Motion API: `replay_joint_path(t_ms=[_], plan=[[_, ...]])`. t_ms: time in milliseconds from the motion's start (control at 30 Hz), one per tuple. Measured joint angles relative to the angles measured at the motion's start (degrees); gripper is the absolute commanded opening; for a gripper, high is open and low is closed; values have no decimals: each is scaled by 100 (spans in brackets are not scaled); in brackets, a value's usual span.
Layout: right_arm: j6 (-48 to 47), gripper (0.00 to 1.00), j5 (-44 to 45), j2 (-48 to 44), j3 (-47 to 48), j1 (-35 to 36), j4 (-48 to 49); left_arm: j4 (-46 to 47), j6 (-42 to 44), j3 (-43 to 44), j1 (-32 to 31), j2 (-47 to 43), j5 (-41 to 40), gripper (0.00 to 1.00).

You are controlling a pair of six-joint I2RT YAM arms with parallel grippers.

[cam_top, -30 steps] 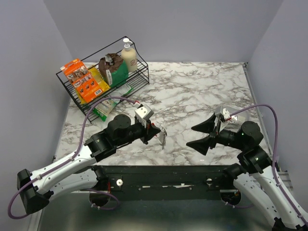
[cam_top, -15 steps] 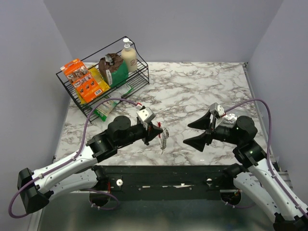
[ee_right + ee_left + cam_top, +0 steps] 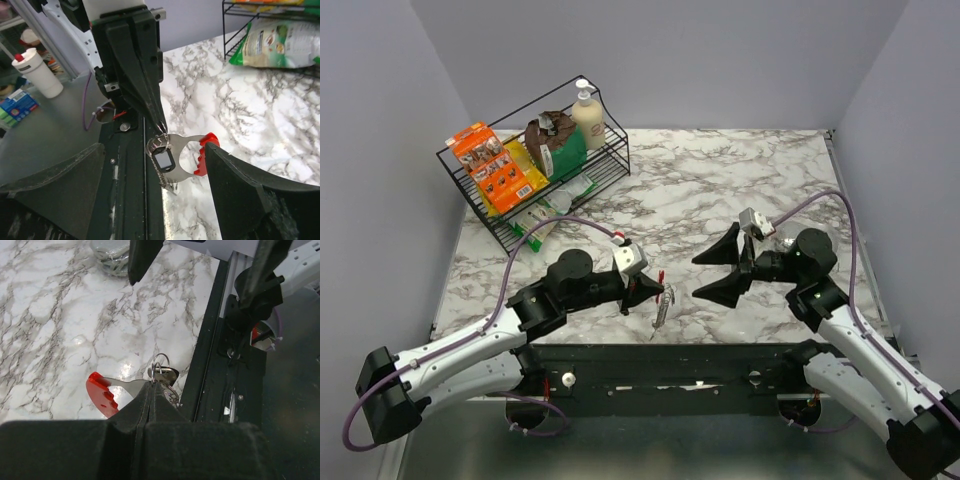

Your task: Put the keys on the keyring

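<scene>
The left gripper [image 3: 652, 290] is clamping shut on the keyring [image 3: 202, 156], holding it in the air just over the counter's [image 3: 740, 190] near edge, with a small dark key [image 3: 163, 160] dangling by its tips. The right gripper [image 3: 708, 277] is hovering close by, jaws wide and empty. It should be closing slowly on the dangling piece, not the red clip, while the left is holding steady.

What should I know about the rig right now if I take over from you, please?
Left gripper: shut on the keyring, holding it above the table near its front edge.
Right gripper: open, empty, facing the keyring from the right.
Keys: one dark key hangs at the left gripper's tip; the second is not visible.
Done: keyring lifted. Whether that key is threaded is unclear.
To do: confirm both keys on the ring.
</scene>
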Motion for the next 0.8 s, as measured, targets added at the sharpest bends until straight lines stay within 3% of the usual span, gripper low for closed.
replay_joint_path(t_ms=[333,800], plan=[[531,65,-286,-17,-273,2,1043,442,-61,-151,-4,26,468,0],[743,57,-260,415,-748,157,1460,1108,-339,-149,-136,719,669,0]])
